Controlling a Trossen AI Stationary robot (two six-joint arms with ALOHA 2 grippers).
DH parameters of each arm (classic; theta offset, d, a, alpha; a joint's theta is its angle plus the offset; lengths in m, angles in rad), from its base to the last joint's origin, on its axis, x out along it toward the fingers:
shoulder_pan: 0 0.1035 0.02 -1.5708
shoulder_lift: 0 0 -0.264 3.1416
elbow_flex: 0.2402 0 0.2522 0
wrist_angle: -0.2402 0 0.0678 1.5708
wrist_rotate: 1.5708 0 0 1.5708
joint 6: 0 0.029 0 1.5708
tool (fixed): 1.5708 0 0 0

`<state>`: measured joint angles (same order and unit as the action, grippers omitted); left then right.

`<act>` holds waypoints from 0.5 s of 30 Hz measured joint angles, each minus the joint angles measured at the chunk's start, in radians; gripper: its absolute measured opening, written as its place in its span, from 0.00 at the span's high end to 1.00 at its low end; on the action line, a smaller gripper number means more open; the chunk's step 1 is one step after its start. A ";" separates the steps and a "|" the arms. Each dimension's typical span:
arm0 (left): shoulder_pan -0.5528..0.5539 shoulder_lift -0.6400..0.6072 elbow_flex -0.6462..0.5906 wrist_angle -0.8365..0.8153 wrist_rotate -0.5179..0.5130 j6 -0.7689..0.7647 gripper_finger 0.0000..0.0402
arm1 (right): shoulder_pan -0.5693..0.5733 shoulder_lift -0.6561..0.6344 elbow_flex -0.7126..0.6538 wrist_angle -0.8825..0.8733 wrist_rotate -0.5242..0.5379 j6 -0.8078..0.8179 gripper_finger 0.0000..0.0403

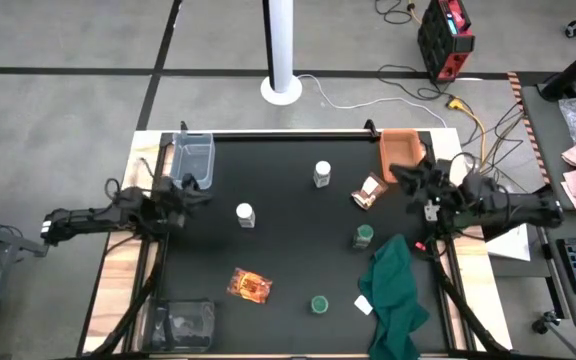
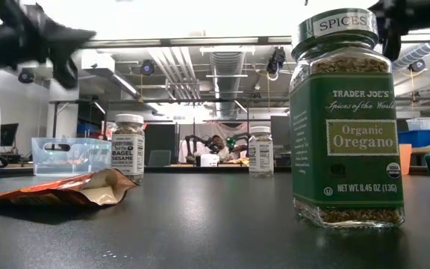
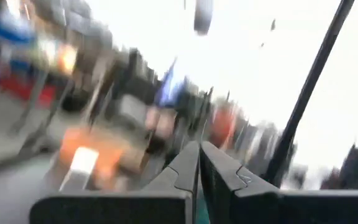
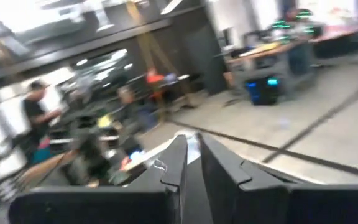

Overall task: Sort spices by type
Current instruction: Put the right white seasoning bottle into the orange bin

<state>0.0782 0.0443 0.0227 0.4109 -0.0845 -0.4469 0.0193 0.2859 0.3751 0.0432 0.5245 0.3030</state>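
From above I see two clear white-capped jars [image 1: 322,174] [image 1: 245,214], both standing upright. Two green-lidded jars [image 1: 364,237] [image 1: 319,303] also stand upright; the nearer one fills the low view [image 2: 346,119]. One foil packet [image 1: 369,192] lies near the orange bin, the other [image 1: 250,285] toward the near edge. My left gripper [image 1: 201,195] [image 3: 199,149] hovers shut by the table's left edge, beside the clear bin. My right gripper [image 1: 398,172] [image 4: 192,143] is shut near the right edge, just right of the first packet. Both wrist views look out into the room.
A clear bin [image 1: 192,160] sits at the far left corner, an orange bin [image 1: 403,152] at the far right, and another clear bin [image 1: 183,322] at the near left. A dark green cloth [image 1: 393,295] and a white paper scrap [image 1: 364,304] lie at the near right.
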 joint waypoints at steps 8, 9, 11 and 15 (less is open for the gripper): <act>0.001 0.077 0.046 0.377 -0.090 0.065 1.00 | -0.001 0.249 0.205 -0.003 0.164 0.137 0.90; 0.001 0.095 0.078 0.339 -0.090 0.075 1.00 | -0.004 0.282 0.231 -0.002 0.167 0.137 0.90; 0.001 0.142 0.162 0.235 -0.090 0.095 1.00 | -0.016 0.343 0.283 -0.002 0.167 0.135 0.90; 0.001 0.272 0.365 -0.037 -0.090 0.152 1.00 | -0.053 0.464 0.402 -0.041 0.166 0.136 0.90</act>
<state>0.0795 0.3161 0.3880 0.3743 -0.1741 -0.2952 -0.0335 0.7500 0.7767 0.0026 0.6907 0.4391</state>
